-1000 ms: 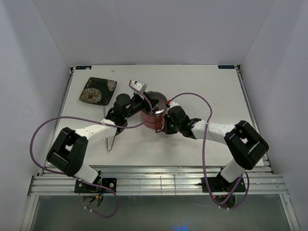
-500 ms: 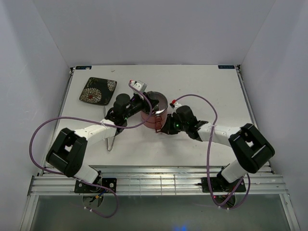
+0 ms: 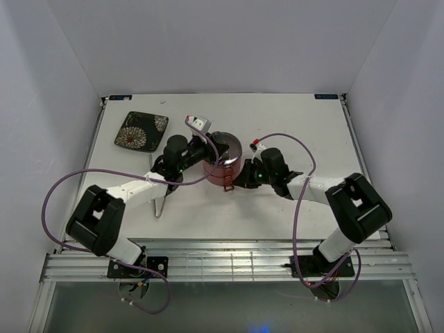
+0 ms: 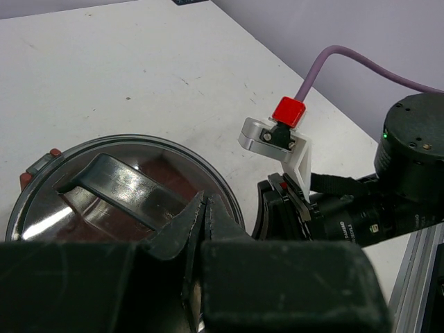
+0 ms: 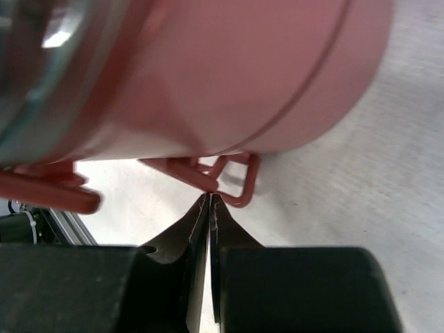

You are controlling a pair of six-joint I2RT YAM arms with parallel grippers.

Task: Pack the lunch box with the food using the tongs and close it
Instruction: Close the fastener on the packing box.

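Dark-red lunch box (image 3: 223, 170), stacked mid-table under its grey top lid (image 4: 62, 208) — contents hidden — with the left gripper (image 4: 203, 201) apparently pinching the lid's strap handle (image 4: 121, 182) and the right gripper (image 5: 209, 198) fully closed, tips against a red side latch (image 5: 198, 175).

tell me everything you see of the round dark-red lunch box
The round dark-red lunch box stands upright on the white table, its stacked tiers closed by a shiny grey metal lid with a curved strap handle. Red side latches hang low. The shut left gripper meets the strap; the shut right gripper noses a latch.
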